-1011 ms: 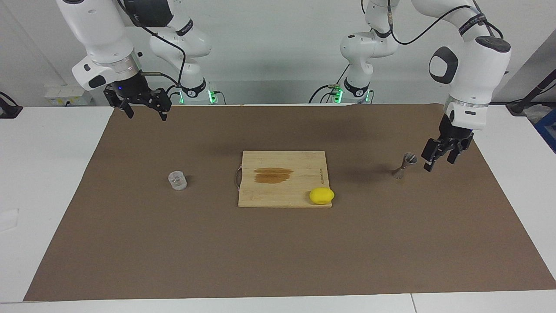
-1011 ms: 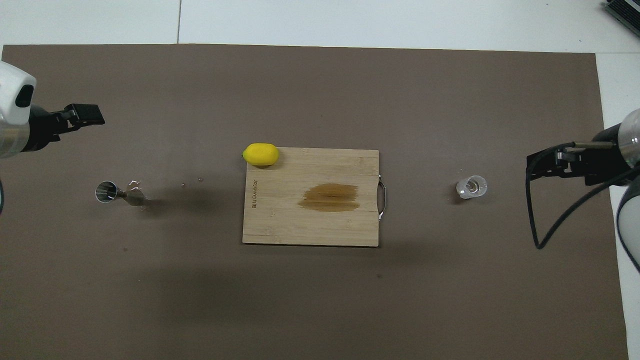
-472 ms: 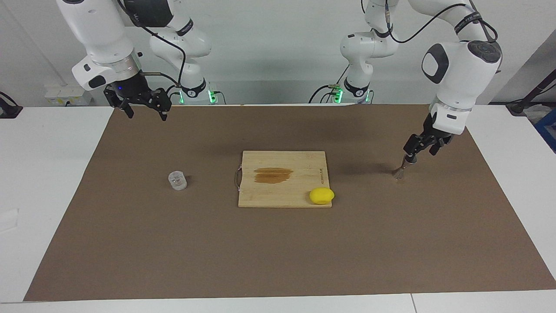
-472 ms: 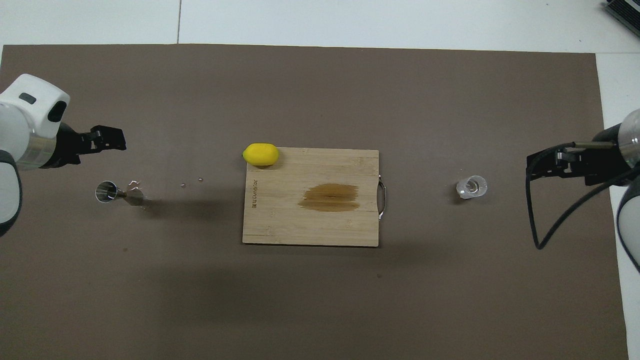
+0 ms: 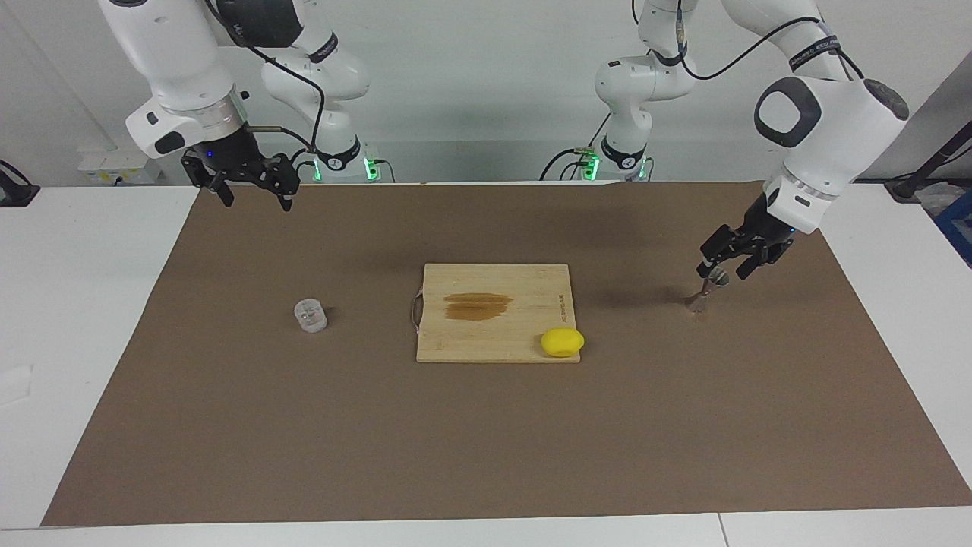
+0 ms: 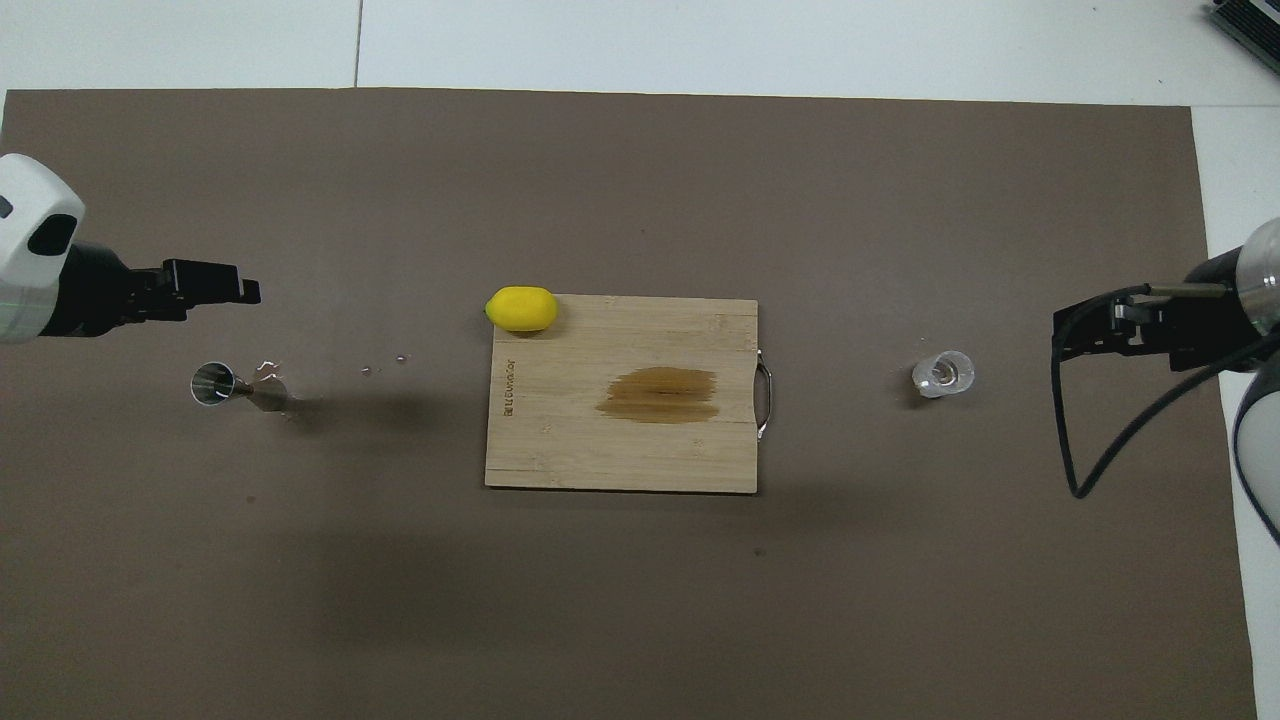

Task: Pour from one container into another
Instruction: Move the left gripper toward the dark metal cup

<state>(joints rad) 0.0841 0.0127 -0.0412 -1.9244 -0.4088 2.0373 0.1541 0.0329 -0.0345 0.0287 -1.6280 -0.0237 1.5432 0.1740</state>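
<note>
The clear glass cup (image 5: 310,315) (image 6: 942,373) stands upright on the brown mat toward the right arm's end of the table. The steel jigger (image 5: 699,298) (image 6: 213,384) stands upright toward the left arm's end. My left gripper (image 5: 723,267) (image 6: 240,292) hangs tilted high, off to the side of the jigger, open, with nothing between its fingers. In the overhead view the jigger shows whole and free of the gripper. My right gripper (image 5: 257,199) (image 6: 1065,332) waits in the air over the mat's edge by the right arm's base, open and empty, well apart from the cup.
A wooden cutting board (image 5: 471,338) (image 6: 620,460) with a dark wet stain (image 5: 477,305) (image 6: 658,394) lies mid-table. A yellow lemon (image 5: 563,342) (image 6: 521,308) sits on the board's corner. Small shiny droplets (image 6: 265,370) dot the mat beside the jigger.
My left gripper has swung from beside the jigger toward the board and tilted, and now hangs high, off to the side of the jigger. Cup, jigger and right arm have not moved.
</note>
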